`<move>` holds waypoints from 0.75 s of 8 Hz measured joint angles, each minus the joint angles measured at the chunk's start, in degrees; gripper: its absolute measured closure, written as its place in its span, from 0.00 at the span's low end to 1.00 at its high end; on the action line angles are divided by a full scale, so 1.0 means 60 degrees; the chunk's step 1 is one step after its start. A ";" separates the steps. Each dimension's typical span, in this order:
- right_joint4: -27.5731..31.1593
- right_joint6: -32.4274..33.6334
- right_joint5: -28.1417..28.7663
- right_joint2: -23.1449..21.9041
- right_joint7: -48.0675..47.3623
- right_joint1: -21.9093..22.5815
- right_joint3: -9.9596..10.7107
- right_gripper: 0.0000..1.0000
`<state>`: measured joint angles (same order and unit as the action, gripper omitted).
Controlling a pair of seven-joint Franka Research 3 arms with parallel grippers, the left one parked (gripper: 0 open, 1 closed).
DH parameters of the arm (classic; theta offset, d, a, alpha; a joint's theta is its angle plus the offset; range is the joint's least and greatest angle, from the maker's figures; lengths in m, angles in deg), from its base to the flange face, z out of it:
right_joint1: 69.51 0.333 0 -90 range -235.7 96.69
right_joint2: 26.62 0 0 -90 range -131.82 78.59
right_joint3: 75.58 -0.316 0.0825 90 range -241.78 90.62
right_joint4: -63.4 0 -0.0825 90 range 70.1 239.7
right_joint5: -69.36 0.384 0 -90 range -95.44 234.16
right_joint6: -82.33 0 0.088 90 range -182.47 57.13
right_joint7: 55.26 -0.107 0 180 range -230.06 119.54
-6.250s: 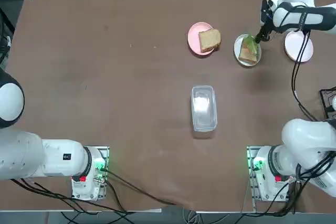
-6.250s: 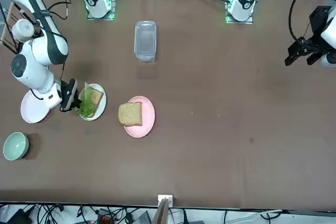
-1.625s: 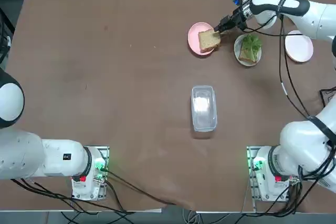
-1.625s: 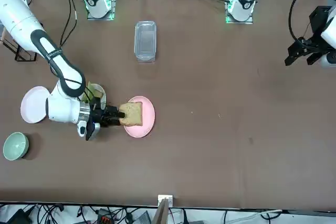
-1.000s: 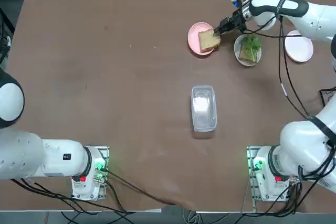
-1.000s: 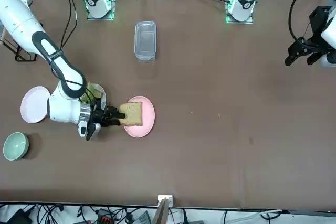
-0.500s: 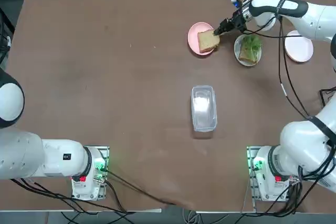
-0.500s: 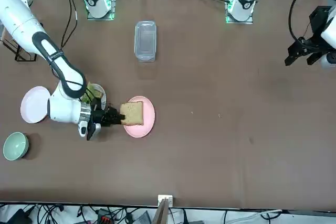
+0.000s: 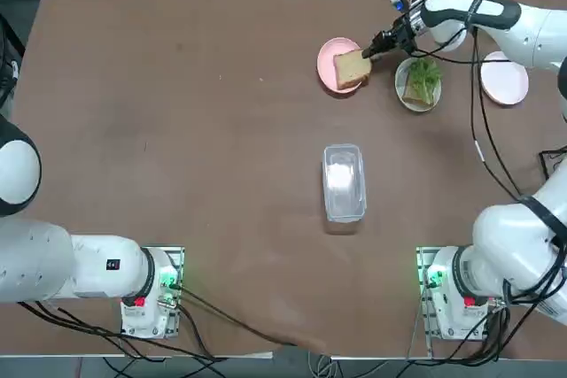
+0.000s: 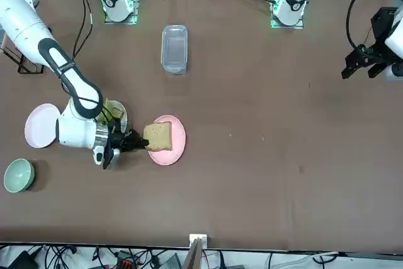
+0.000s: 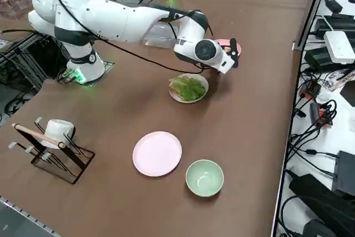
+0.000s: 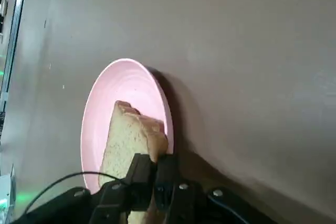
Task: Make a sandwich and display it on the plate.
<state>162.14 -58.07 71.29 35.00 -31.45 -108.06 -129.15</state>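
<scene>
Item one, my right gripper (image 12: 155,174): fingers pinched down on the near edge of a bread slice (image 12: 130,139), almost no gap between them. The slice is tilted, its held edge raised in my grip and its far edge down on the pink plate (image 12: 113,90). From overhead, my gripper (image 9: 369,51) sits at the right-hand edge of that slice (image 9: 352,66), low over the table (image 9: 177,130) at its far side.

Item two, the pink plate (image 9: 328,57): round, on the table, holding only the slice I grip.

Item three, the white plate (image 9: 402,86): small, round, just beside the pink plate on my right, not touching it. It carries the other bread slice (image 9: 415,89) with green lettuce (image 9: 426,75) lying on top. No slice is over the lettuce, so the sandwich is not yet stacked. From the side camera the lettuce (image 11: 189,87) covers most of that plate (image 11: 176,97).

Item four, a second pale round plate (image 9: 505,79): further to my right, well apart from the lettuce plate.

Item five, a pale-green bowl (image 11: 204,177): near that second plate (image 11: 157,153), towards the far table edge.

Item six, a clear lidded container (image 9: 343,181): mid-table, between my base and the plates, apart from all of them.

Item seven, a mug on a dark wire rack (image 11: 52,142): at the table's right-hand side.
</scene>
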 joint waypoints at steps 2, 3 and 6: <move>-0.0036 0.0013 -0.0002 -0.0204 0.0010 -0.0130 -0.0097 0.94; -0.0002 0.0022 -0.0002 -0.0266 0.0011 -0.0231 -0.0256 0.94; 0.0636 0.0071 -0.0002 -0.0293 0.0011 -0.1112 -0.1358 0.94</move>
<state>165.95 -57.64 71.28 33.24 -31.39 -114.74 -137.30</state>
